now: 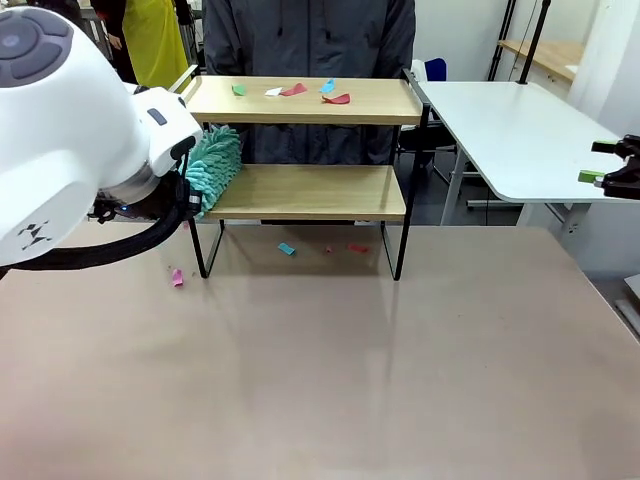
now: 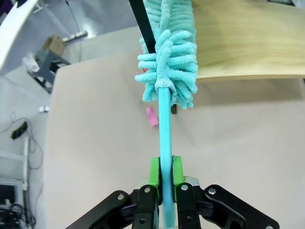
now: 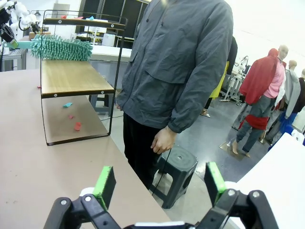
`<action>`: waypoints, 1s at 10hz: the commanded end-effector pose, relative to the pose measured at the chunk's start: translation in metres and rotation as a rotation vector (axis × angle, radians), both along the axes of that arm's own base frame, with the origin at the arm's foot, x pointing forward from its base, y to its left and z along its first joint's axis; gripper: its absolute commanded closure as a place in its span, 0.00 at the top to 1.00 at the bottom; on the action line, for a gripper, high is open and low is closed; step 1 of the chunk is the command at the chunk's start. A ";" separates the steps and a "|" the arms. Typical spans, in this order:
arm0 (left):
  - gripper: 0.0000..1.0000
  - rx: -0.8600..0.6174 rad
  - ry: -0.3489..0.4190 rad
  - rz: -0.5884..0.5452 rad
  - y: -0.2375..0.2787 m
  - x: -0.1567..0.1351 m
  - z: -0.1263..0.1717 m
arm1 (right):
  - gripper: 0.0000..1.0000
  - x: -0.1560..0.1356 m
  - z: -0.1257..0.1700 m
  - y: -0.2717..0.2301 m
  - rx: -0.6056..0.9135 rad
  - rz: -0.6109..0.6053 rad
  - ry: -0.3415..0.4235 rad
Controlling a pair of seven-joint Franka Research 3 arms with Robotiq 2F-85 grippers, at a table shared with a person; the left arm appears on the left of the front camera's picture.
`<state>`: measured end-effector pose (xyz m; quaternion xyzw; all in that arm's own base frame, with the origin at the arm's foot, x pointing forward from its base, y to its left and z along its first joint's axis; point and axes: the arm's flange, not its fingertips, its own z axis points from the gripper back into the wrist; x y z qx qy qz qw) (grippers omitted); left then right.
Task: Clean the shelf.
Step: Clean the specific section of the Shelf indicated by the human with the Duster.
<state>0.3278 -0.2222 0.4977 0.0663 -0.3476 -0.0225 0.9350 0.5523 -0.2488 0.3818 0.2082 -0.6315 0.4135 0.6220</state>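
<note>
Beside the shelf (image 1: pixel 300 190), left gripper (image 2: pixel 165 171) clamps the duster (image 2: pixel 171 62); right gripper's (image 3: pixel 159 182) jaws stand apart. Swept sideways, fibres may snag the frame (image 2: pixel 142 19).

Teal duster (image 1: pixel 215 165) — left end of shelf (image 1: pixel 300 192)

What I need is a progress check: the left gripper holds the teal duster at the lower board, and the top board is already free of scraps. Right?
Not quite: the front view shows several coloured scraps lying on the top board. The rest holds: the left gripper is shut on the teal duster at the lower board.
</note>
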 end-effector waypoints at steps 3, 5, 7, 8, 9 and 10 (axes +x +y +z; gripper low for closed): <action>0.13 -0.024 -0.021 -0.032 -0.012 -0.013 0.006 | 1.00 0.000 0.007 0.002 -0.002 -0.004 0.017; 0.13 0.030 -0.019 -0.029 -0.014 -0.014 0.005 | 1.00 0.000 0.007 0.002 -0.002 -0.004 0.017; 0.13 -0.055 -0.021 -0.266 -0.016 -0.022 0.017 | 1.00 0.000 0.007 0.002 -0.002 -0.004 0.017; 0.13 -0.026 -0.017 -0.302 -0.012 -0.026 0.022 | 1.00 0.000 0.007 0.002 -0.002 -0.004 0.017; 0.13 0.008 0.039 -0.398 -0.009 -0.031 0.030 | 1.00 0.000 0.007 0.002 -0.002 -0.004 0.017; 0.13 0.003 0.091 -0.504 -0.005 -0.040 0.037 | 1.00 0.000 0.007 0.002 -0.002 -0.004 0.017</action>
